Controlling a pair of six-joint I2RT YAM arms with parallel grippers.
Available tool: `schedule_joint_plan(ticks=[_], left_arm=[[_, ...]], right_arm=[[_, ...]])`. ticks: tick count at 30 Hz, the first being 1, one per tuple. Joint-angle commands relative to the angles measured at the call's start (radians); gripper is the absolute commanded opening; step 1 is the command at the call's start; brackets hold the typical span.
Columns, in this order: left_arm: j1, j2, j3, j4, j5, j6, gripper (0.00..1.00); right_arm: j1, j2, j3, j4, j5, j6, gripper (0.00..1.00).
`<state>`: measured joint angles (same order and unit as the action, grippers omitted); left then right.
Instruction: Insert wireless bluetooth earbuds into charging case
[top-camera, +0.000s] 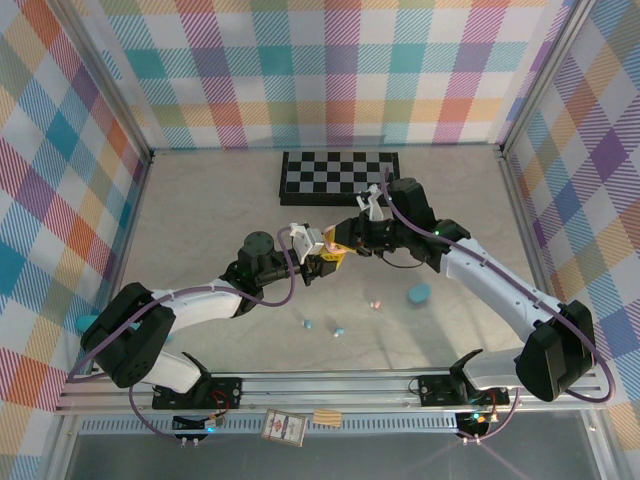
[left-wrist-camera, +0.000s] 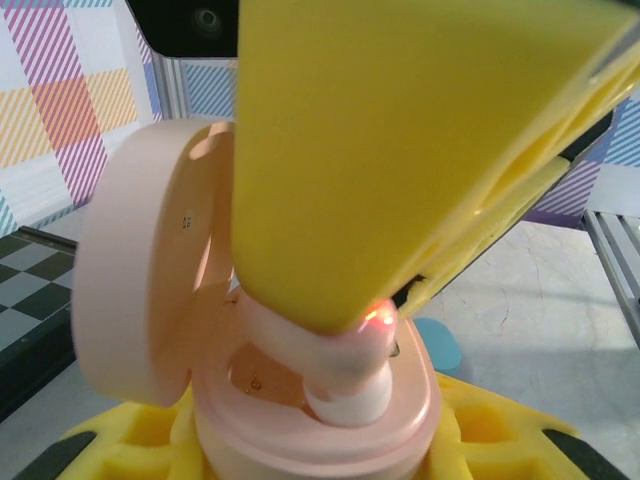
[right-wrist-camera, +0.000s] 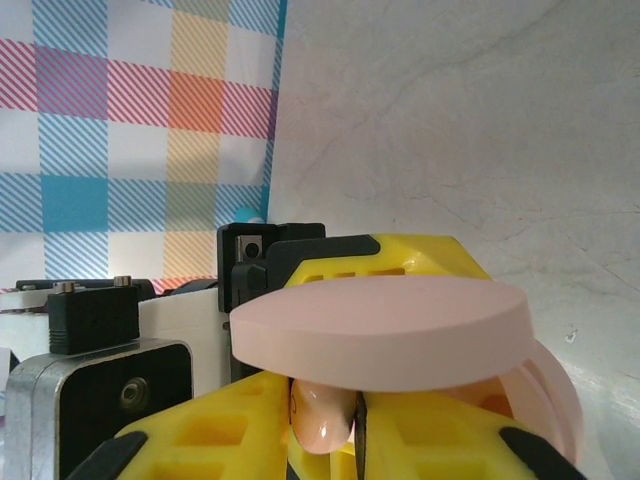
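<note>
Holding the case (left-wrist-camera: 420, 400) clear of the surface (top-camera: 200, 220) in the left gripper (left-wrist-camera: 310, 455), pinched low on its base between yellow fingers (left-wrist-camera: 130, 445), probably to leave the top free and aim the sockets up at the other arm. Keeping the lid (left-wrist-camera: 140, 270) tipped back and upright at one side, out of the path from above. Setting the right gripper (right-wrist-camera: 325, 435) directly over the left one, pressed together on a pink bud (left-wrist-camera: 350, 385) and pointing it down at one socket. Showing that bud already touching the case, seemingly partway into its well, beside a small red glow (left-wrist-camera: 375, 316) right under the right gripper's tip, perhaps a sign of contact with the charging pins. Judging the step as seating, not yet release. Meeting in mid-air rather than working on the surface, likely for finer alignment of so small a part. Calling next for a short straight push, then a gentle spreading of the right gripper without dragging the bud back out; risking a tilt or a jam against the lid otherwise. Leaving more work on the surface, nearer the bases than both grippers: a pale bud (top-camera: 376, 302), a teal bud (top-camera: 308, 324), another teal bud (top-camera: 338, 331), plus a teal case (top-camera: 418, 293) below the right gripper. Noting a checkerboard (top-camera: 340, 177) beyond both grippers, apart from the job.
</note>
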<state>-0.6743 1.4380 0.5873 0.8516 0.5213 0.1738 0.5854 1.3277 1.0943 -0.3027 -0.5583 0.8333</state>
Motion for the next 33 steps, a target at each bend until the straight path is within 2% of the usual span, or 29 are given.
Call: schedule_joint_plan(ticks=[1,9,19,22,28,33], left_arm=[[-0.013,-0.021,0.031,0.035,-0.001,0.009,0.29],[-0.013,-0.027,0.035,0.030,-0.001,0.010,0.29],[-0.006,-0.030,0.014,0.061,-0.016,0.012,0.29],[0.009,-0.057,-0.001,0.050,-0.014,0.012,0.29],[0.042,-0.118,-0.031,0.012,-0.004,0.017,0.29],[0.059,-0.157,-0.061,0.008,0.002,0.013,0.29]], right_arm=[[0.006,-0.003,0.029,-0.054,0.037,-0.035,0.29],[0.007,-0.028,0.045,-0.104,0.070,-0.063,0.35],[0.007,-0.140,0.016,-0.095,0.039,-0.118,0.50],[0.006,-0.222,-0.030,-0.106,0.082,-0.127,0.52],[-0.014,-0.392,-0.165,-0.215,0.283,-0.111,0.53],[-0.117,-0.496,-0.380,-0.166,0.261,0.022,0.53]])
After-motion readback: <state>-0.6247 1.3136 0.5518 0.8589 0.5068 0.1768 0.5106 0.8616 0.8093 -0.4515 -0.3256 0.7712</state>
